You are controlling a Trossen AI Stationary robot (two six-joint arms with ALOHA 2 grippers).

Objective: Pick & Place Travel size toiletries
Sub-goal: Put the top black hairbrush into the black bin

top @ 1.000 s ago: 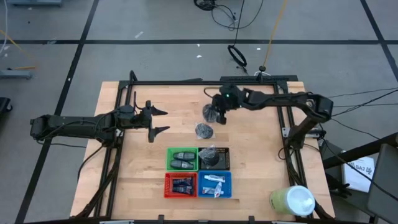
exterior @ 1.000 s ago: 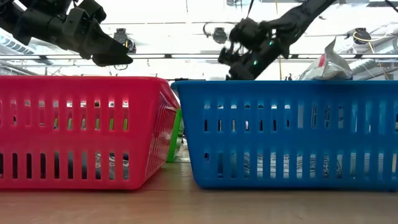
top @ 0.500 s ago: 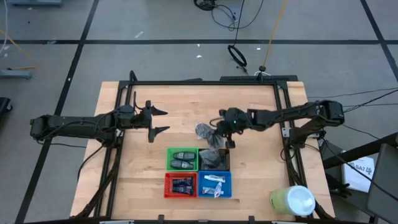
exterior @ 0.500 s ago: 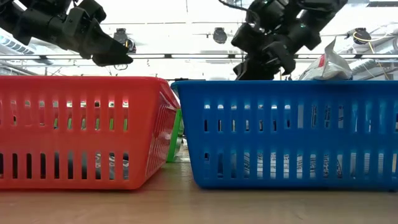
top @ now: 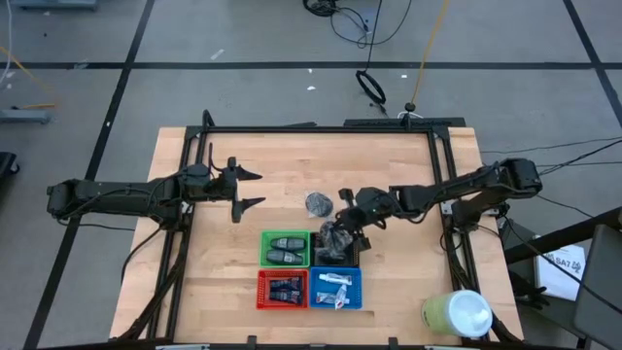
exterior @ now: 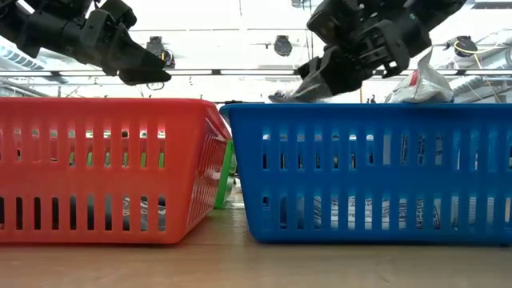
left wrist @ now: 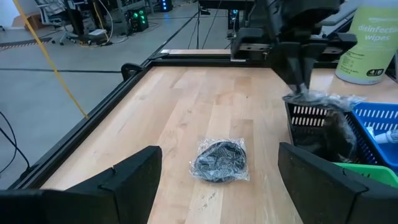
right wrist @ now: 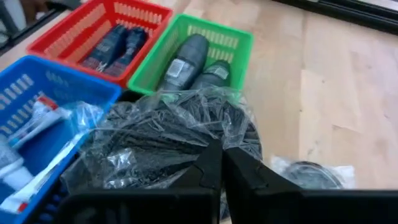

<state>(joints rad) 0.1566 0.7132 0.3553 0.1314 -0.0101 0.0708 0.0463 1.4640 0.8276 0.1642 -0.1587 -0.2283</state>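
- The right gripper (top: 342, 226) has its fingers (right wrist: 239, 177) pinched together on the clear wrapper of a bagged mesh puff (right wrist: 168, 140), holding it over the black tray (top: 351, 255)
- In the right wrist view the puff hangs just ahead of the fingertips, its crinkled plastic spreading toward the blue tray (right wrist: 37, 93) and the green tray (right wrist: 233, 40)
- A second bagged puff (top: 318, 203) lies on the bare wood just beyond the trays, apart from both grippers; the left wrist view shows it flat on the table (left wrist: 186, 106)
- The left gripper (top: 248, 189) hovers over the left part of the table with its fingers (left wrist: 134, 177) spread wide and nothing between them
- Two dark grey ovals (top: 285, 250) lie side by side in the green tray
- Dark blue tubes (right wrist: 118, 45) lie in the red tray (top: 262, 292)
- White-and-blue tubes (top: 333, 289) rest in the blue tray
- A pale green cylinder (top: 457, 313) with a white top stands at the table's near right corner, well apart from the trays
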